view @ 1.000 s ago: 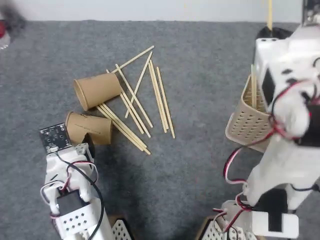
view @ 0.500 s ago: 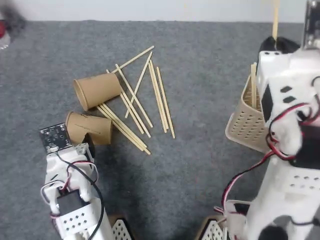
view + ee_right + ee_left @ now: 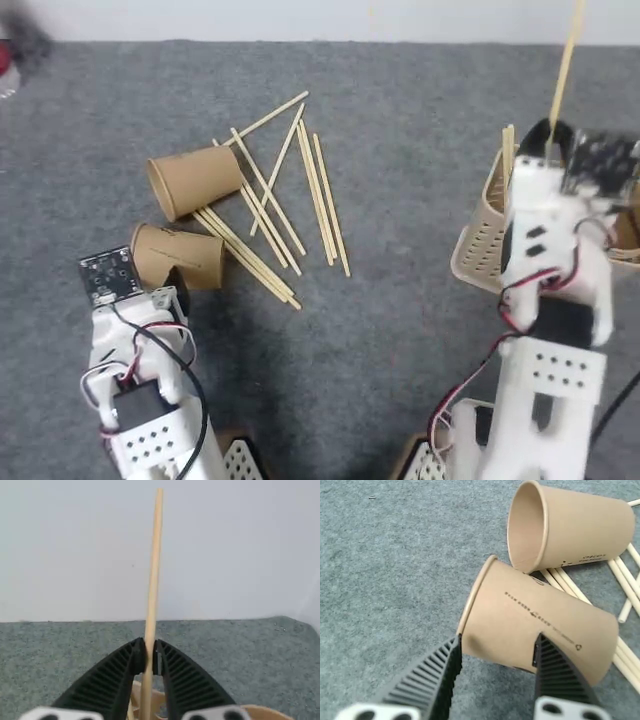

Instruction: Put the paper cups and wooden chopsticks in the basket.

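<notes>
Two brown paper cups lie on their sides on the grey mat: an upper cup (image 3: 195, 180) (image 3: 570, 527) and a lower cup (image 3: 180, 255) (image 3: 535, 620). Several wooden chopsticks (image 3: 275, 205) (image 3: 625, 590) are scattered beside and under them. My left gripper (image 3: 172, 283) (image 3: 497, 650) is open, its jaws at the near side of the lower cup, one by the rim and one at the middle of its body. My right gripper (image 3: 548, 135) (image 3: 149, 662) is shut on one chopstick (image 3: 565, 70) (image 3: 152, 570) that points upward above the beige basket (image 3: 480, 245) (image 3: 260, 711). A couple of chopsticks (image 3: 508, 160) stand inside the basket.
The right arm's white body (image 3: 550, 300) covers much of the basket. A white wall (image 3: 300, 18) borders the mat's far edge. Open mat (image 3: 390, 330) lies between the chopstick pile and the basket.
The right arm has shifted and dropped over the basket, and its held chopstick now leans to the right. The left arm, the cups and the loose chopsticks have not moved.
</notes>
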